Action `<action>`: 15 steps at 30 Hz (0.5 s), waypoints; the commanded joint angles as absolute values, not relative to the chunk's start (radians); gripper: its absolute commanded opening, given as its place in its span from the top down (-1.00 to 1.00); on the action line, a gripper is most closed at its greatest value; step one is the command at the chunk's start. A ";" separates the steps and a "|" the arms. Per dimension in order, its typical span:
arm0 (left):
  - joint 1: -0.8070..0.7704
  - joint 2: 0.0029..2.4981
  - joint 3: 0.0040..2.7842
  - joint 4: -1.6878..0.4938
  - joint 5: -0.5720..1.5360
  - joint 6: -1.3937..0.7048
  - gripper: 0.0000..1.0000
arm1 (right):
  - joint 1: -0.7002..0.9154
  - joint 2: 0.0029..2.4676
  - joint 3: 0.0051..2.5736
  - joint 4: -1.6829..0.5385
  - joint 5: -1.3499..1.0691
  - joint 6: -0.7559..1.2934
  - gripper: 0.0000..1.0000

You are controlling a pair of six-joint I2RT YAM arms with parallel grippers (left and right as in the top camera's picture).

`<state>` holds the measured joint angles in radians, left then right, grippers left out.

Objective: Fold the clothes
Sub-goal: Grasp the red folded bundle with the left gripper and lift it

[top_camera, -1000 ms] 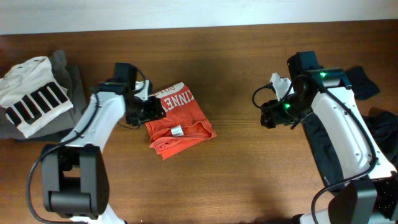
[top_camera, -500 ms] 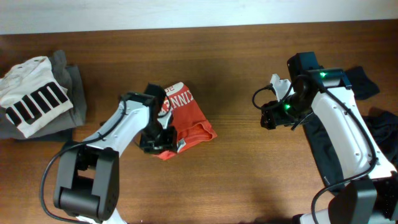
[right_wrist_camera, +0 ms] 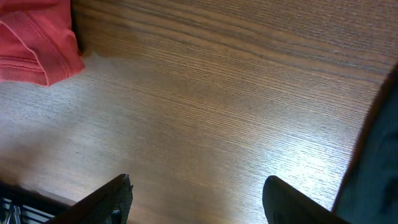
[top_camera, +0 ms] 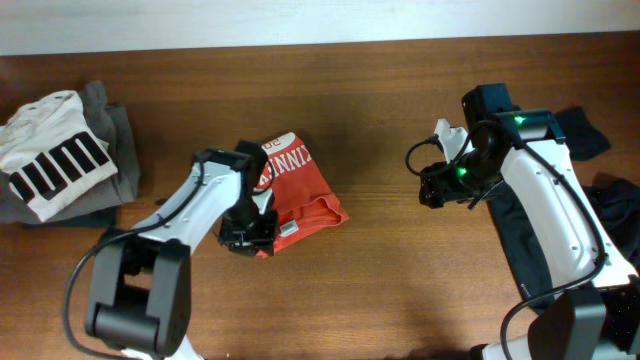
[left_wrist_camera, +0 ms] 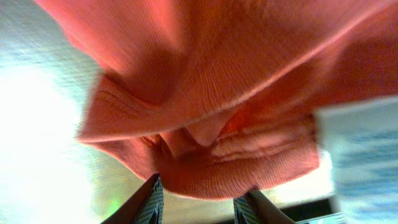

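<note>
Well left of the red shirt [top_camera: 300, 180], a folded striped top [top_camera: 55, 150]. At the shirt's lower-left corner, left gripper [top_camera: 250, 236] half-spread over bunched hem; clamped or not, cannot tell. Well right, right gripper [top_camera: 432, 190] wide open, empty. Judged mid-fold; calls next for a sure pinch
</note>
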<state>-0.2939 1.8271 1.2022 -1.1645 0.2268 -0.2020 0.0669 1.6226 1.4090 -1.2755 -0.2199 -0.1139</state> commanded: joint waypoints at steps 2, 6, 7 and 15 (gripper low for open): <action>-0.236 1.655 1.267 -1.100 0.189 -0.198 0.10 | 0.065 1.628 1.407 -1.280 -0.232 -0.123 -0.43; -0.173 1.586 1.267 -1.043 0.068 -0.301 -0.38 | 0.065 1.628 1.407 -1.279 -0.232 -0.123 -0.43; -0.156 1.586 1.267 -1.032 0.063 -0.316 -0.42 | 0.065 1.628 1.407 -1.279 -0.232 -0.123 -0.43; -0.094 1.699 1.204 -0.924 0.226 -0.378 -0.48 | 0.065 1.628 1.407 -1.287 -0.232 -0.123 -0.43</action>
<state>-0.0998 1.6299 1.2407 -0.9249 0.1513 -0.3210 0.0669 1.6226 1.4090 -1.2793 -0.2199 -0.1135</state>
